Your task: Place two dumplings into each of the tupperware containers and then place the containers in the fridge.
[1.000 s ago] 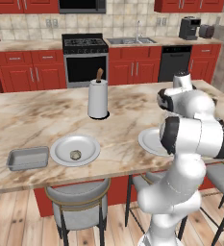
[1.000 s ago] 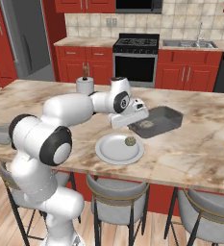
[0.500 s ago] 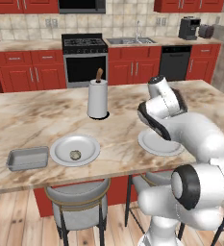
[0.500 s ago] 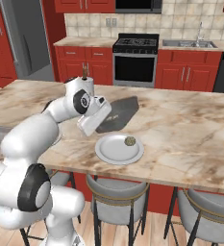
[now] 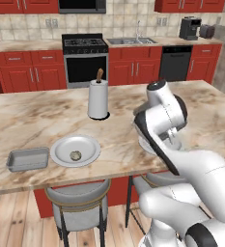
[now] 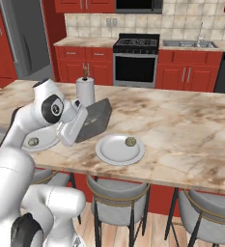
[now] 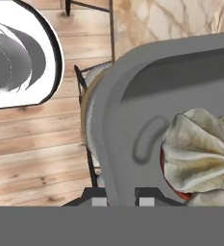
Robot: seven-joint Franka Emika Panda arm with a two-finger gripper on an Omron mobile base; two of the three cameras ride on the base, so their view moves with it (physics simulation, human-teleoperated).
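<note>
We see the gripper (image 7: pixel 117 197) closed on a tilted tupperware container (image 6: pixel 93 120) with a dumpling (image 7: pixel 202 153) inside.

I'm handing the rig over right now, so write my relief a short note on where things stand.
Gripper: shut on the rim of a tupperware container, held tilted above the counter. A dumpling shows inside it in the hand view; whether there's a second, I cannot tell.
Second tupperware container: on the counter's left end, looks empty.
One dumpling on the left plate, another dumpling on the other plate.
The fridge stands closed, back left in the right base view.
Left: fill second container, put both in the fridge.
</note>
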